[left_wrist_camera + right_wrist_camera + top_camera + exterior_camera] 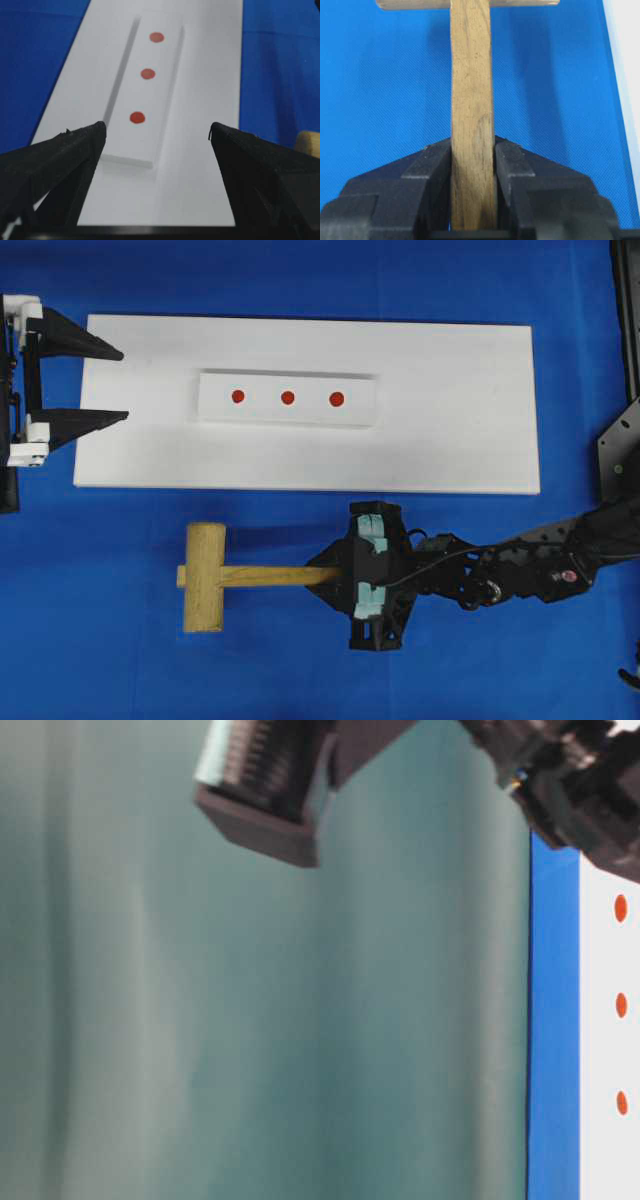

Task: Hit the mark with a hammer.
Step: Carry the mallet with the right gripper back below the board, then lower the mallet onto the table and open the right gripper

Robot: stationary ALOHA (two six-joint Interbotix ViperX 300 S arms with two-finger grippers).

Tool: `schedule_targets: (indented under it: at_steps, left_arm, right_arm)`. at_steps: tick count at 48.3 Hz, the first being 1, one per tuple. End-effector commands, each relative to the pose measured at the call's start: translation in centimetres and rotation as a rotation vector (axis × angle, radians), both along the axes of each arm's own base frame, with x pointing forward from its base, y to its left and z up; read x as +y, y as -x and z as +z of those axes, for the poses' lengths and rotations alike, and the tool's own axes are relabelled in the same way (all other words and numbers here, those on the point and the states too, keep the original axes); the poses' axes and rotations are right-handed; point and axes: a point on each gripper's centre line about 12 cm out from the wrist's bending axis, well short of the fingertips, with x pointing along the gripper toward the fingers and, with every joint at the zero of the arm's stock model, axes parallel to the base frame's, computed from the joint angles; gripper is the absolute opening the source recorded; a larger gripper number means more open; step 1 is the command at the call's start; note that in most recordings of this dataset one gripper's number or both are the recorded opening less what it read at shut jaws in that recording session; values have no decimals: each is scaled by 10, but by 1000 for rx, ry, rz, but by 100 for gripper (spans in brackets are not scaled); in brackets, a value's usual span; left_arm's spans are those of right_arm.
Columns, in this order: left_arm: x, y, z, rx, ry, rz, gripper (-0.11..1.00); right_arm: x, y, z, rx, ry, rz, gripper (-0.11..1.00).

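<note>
1. The right pincer [333,575] is pinching the flat handle of the hammer [215,577], black fingers [436,165] pressed tight against both sides.
2. The hammer is over the blue cloth [100,640], just below the white board [450,440], head pointing left.
3. The left pincer [120,387] is spread wide at the board's left end, gripping nothing.
4. Three red dots [287,397] sit in a row on the raised white strip [355,412].

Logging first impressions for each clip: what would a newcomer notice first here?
The wooden hammer is held over the blue cloth in front of the white board, its handle clamped in the right gripper. Three red dots line a raised white strip mid-board. The left gripper is open at the board's left end.
</note>
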Motion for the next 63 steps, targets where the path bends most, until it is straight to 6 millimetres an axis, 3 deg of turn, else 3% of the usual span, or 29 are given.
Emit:
schedule_targets:
  at_steps: [1, 17, 48, 52, 63]
  left_arm:
    - [1, -2, 4, -20, -1, 4, 82]
    - [1, -1, 3, -35, -5, 4, 82]
    - [1, -1, 2, -32, -1, 5, 82]
    - [1, -1, 2, -32, -1, 5, 82]
    - [1, 0, 1, -31, -1, 5, 82]
  right_arm:
    - [2, -8, 11, -36, -5, -7, 9]
    - [2, -10, -16, 26, 9, -6, 9]
    - [0, -2, -28, 97, -31, 27, 10]
    - [0, -2, -27, 95, -29, 27, 24]
    - [-1, -3, -17, 67, -18, 32, 90]
